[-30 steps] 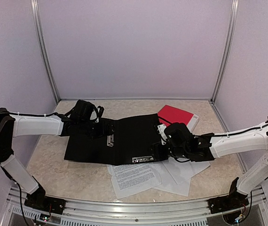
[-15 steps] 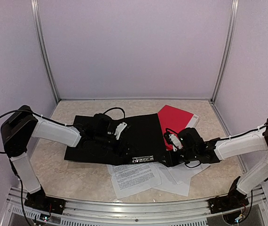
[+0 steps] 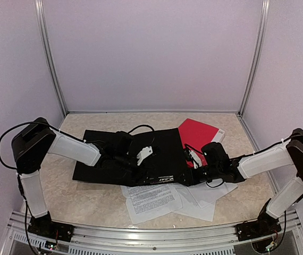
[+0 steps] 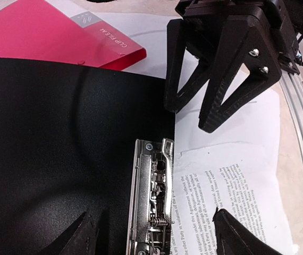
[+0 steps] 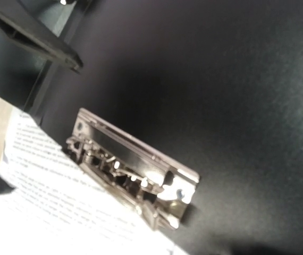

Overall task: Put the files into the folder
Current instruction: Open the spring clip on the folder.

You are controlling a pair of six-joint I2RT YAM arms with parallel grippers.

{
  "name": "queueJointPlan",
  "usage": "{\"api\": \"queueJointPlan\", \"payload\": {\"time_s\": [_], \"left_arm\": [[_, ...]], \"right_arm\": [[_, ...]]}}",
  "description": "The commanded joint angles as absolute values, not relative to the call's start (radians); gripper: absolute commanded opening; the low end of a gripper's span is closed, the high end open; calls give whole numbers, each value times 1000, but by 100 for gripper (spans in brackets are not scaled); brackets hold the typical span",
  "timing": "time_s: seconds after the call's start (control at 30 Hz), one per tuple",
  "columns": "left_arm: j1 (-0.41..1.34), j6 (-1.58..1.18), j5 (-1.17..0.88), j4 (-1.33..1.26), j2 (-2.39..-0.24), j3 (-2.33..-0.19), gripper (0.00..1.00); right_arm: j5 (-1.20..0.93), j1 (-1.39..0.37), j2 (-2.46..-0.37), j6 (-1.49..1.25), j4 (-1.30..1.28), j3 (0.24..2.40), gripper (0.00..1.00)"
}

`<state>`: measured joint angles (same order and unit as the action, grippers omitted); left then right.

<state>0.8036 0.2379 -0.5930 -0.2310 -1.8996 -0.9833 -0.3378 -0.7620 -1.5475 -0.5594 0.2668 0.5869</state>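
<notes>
The black folder (image 3: 114, 159) lies open and flat, its metal clip (image 4: 151, 196) at the near edge. The files, white sheets (image 3: 154, 202), some printed (image 4: 236, 175), lie in front of it, partly tucked under that edge. My left gripper (image 3: 147, 158) hovers over the folder, open, with its fingertips (image 4: 236, 239) straddling the clip and touching nothing. My right gripper (image 4: 190, 114) hangs at the folder's right edge above the sheets, its fingers a little apart and empty. The right wrist view shows the clip (image 5: 133, 170) close up; its own fingers are not clear there.
A red clip file (image 3: 200, 133) lies at the back right, partly under the black folder. Booth walls and metal posts (image 3: 50, 64) close in the sides and back. The aluminium rail (image 3: 151, 239) runs along the near edge.
My left arm has swung right across the black folder toward the clip. My right gripper has come down at the folder's edge and its fingers have narrowed.
</notes>
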Motion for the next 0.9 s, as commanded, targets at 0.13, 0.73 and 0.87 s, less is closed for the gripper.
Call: {"api": "queueJointPlan", "payload": {"time_s": [0.13,0.73,0.87], "left_arm": [[843,410,-509,-110,-1977,-1065,68],[852,441,-451,-108,-2020,-1039,50],[859,445,-440,-112,-2023,-1030,42]], "right_arm": [[-394,-748,-1607,-571,332,604,43],[-423,-746,-1677,-571,369,632,42],[-426,-746,-1685,-575,379,628,41]]}}
